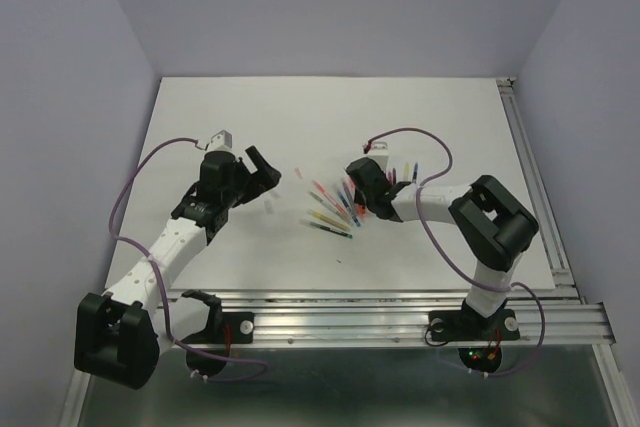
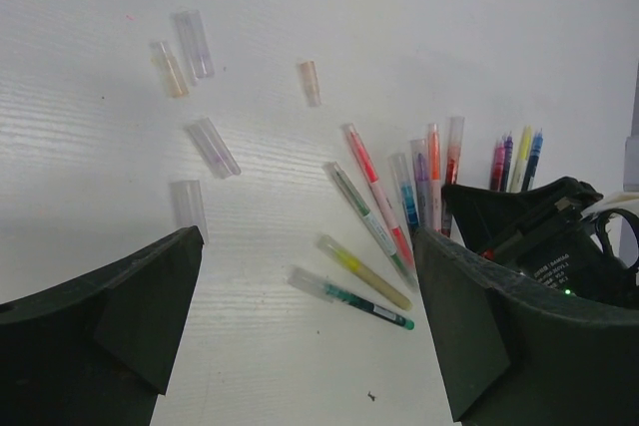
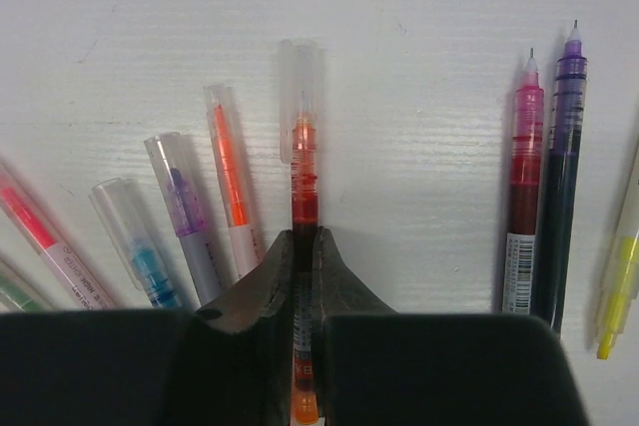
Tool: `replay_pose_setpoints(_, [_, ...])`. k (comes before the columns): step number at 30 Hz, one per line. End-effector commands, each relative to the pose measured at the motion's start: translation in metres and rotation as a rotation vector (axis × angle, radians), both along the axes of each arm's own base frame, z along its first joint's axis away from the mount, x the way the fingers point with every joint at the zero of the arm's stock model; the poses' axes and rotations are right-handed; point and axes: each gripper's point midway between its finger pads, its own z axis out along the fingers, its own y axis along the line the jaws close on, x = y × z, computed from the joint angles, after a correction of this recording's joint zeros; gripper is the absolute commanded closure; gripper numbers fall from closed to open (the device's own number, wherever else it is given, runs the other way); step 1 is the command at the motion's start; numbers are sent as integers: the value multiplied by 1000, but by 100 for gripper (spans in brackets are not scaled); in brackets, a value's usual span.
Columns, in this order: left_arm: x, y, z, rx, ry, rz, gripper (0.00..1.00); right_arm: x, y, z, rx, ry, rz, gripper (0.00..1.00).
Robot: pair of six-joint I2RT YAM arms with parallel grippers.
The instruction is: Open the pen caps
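The right wrist view alone settles the grip. The right gripper (image 3: pixel 303 251) has its black jaws pressed together on the barrel of a slim red-ink pen (image 3: pixel 304 187). The translucent clear pen cap (image 3: pixel 300 97) sits on that pen's tip, pointing away from the fingers over the white table (image 3: pixel 419 7). To its left lie other capped pens (image 3: pixel 228 167), among them orange, purple and blue ones. To its right a magenta bare-tipped pen (image 3: pixel 524 177) and a purple bare-tipped pen (image 3: pixel 565 167) lie side by side.

The left wrist view shows what that one misses: five loose pale tube caps (image 2: pixel 214 147) scattered on the table, apart from the fan of pens. The left gripper (image 2: pixel 308 246) stands spread wide and holds nothing. Its dark fingers (image 2: pixel 130 316) frame the bottom of the view.

From above, the left arm (image 1: pixel 170 242) slants up from its base at the lower left, with its open gripper facing the pens. The right arm (image 1: pixel 490 222) bends at a raised elbow on the right. Its forearm runs leftward, with its gripper low at the right end of the pen fan.
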Motion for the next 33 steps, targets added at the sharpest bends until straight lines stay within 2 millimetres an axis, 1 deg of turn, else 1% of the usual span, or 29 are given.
replay_pose_setpoints(1, [-1, -6, 12, -26, -46, -36, 1, -49, -35, -48, -151, 190, 25, 94])
replay_pose_setpoints(3, [-1, -11, 13, -39, -47, -64, 1, -41, -33, -37, -157, 159, 27, 95])
replay_pose_setpoints(5, [-7, -21, 12, -66, -35, -120, 1, -31, -32, -21, -175, 117, 35, 96])
replay_pose_setpoints(6, [-4, -24, 17, -77, -55, -130, 1, -28, -31, -16, -176, 105, 42, 96])
replay_pose_setpoints(7, [-4, -26, 17, -86, -58, -139, 1, -25, -31, -8, -187, 89, 56, 96])
replay_pose_setpoints(8, [-5, -29, 18, -94, -59, -152, 1, -20, -29, 5, -178, 59, 53, 97])
replay_pose_setpoints(10, [-5, -34, 21, -109, -69, -172, 1, -19, -29, 17, -179, 38, 63, 97])
replay_pose_setpoints(11, [-6, -37, 21, -114, -69, -182, 1, -17, -27, 31, -155, 9, 66, 98])
replay_pose_setpoints(12, [-8, -43, 23, -123, -72, -206, 1, -20, -24, 36, -134, 6, 85, 98])
replay_pose_setpoints(13, [-8, -48, 25, -133, -83, -216, 1, -25, -25, 36, -128, 10, 105, 99])
replay_pose_setpoints(14, [-9, -52, 25, -140, -83, -227, 1, -27, -21, 42, -93, -5, 124, 99])
replay_pose_setpoints(15, [-10, -61, 29, -156, -96, -252, 1, -38, -15, 46, -44, 0, 185, 99])
replay_pose_setpoints(17, [-11, -71, 31, -174, -97, -274, 1, -47, -3, 56, 39, -22, 257, 99])
replay_pose_setpoints(18, [-12, -77, 34, -183, -100, -288, 1, -59, 12, 60, 114, -6, 342, 99])
replay_pose_setpoints(19, [-14, -86, 38, -191, -113, -311, 1, -62, 21, 79, 179, -59, 393, 99])
replay_pose_setpoints(20, [-14, -92, 39, -194, -114, -325, 1, -73, 24, 76, 212, -47, 433, 99])
replay_pose_setpoints(21, [-14, -97, 42, -202, -115, -327, 1, -89, 37, 81, 282, -29, 525, 99])
replay_pose_setpoints(22, [-16, -107, 45, -209, -121, -350, 1, -95, 41, 90, 324, -58, 562, 99])
replay_pose_setpoints(24, [-16, -116, 51, -225, -136, -356, 1, -111, 51, 102, 407, -65, 645, 99])
replay_pose_setpoints(25, [-17, -121, 50, -232, -135, -366, 2, -116, 54, 107, 436, -69, 668, 99])
replay_pose_setpoints(26, [-19, -127, 50, -237, -132, -381, 2, -120, 56, 118, 474, -106, 692, 99])
replay_pose_setpoints(28, [-19, -135, 54, -255, -136, -394, 4, -129, 63, 131, 539, -126, 740, 99])
replay_pose_setpoints(31, [-20, -147, 52, -264, -124, -415, 7, -133, 67, 147, 589, -165, 766, 99])
replay_pose_setpoints(33, [-22, -153, 53, -274, -124, -427, 9, -135, 68, 152, 607, -176, 778, 99])
